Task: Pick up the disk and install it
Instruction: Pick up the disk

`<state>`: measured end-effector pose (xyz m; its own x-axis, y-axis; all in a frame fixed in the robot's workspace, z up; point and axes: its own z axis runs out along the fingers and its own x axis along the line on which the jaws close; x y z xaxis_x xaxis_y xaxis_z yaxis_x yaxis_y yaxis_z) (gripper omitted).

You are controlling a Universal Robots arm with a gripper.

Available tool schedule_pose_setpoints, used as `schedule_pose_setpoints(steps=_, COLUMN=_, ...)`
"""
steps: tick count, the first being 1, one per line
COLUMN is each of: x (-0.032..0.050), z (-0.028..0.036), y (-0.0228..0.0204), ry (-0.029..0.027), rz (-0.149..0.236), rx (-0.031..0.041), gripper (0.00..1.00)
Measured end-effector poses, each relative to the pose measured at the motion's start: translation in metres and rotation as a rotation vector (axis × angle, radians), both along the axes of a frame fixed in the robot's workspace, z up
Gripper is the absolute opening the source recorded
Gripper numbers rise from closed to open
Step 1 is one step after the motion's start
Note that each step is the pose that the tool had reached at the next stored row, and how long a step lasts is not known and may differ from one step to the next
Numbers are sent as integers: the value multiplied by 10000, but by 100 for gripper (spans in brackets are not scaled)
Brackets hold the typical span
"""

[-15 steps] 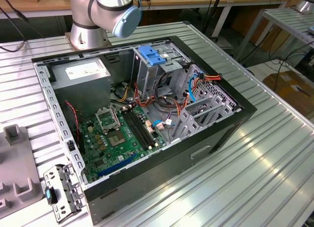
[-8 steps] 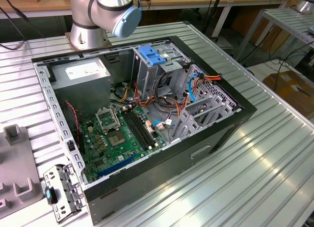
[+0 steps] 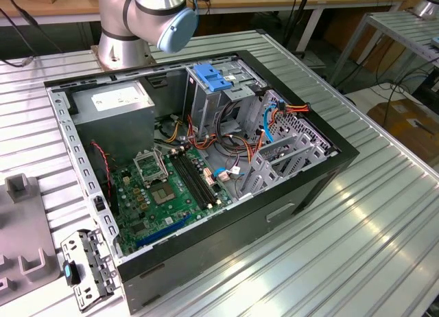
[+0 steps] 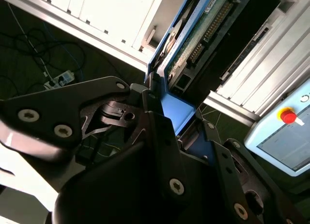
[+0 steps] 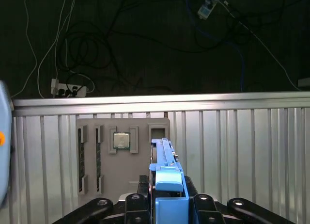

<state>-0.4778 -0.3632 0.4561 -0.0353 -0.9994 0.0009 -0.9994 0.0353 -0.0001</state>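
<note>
In both wrist views my gripper is shut on the disk. In the first wrist view the disk shows edge-on, its blue plastic carrier sticking out between the black fingers. It hangs above the ribbed metal table. The second wrist view shows the disk's green circuit-board side and blue frame reaching away from the jaws. In the exterior view the open computer case lies on the table, and its metal drive cage has a blue plastic part on top.
Inside the case are a motherboard, a power supply and loose cables. The arm's base stands behind the case. A grey tray holds a processor chip. A loose bracket lies beside the case. A red stop button shows nearby.
</note>
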Motion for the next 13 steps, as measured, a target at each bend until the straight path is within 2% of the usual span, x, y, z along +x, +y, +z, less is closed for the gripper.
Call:
schedule_pose_setpoints(steps=10, x=1, z=116, y=0, ry=28, rz=0, rx=0, gripper=37)
schedule_pose_setpoints(steps=13, x=1, z=163, y=0, ry=53, rz=0, rx=0, gripper=37)
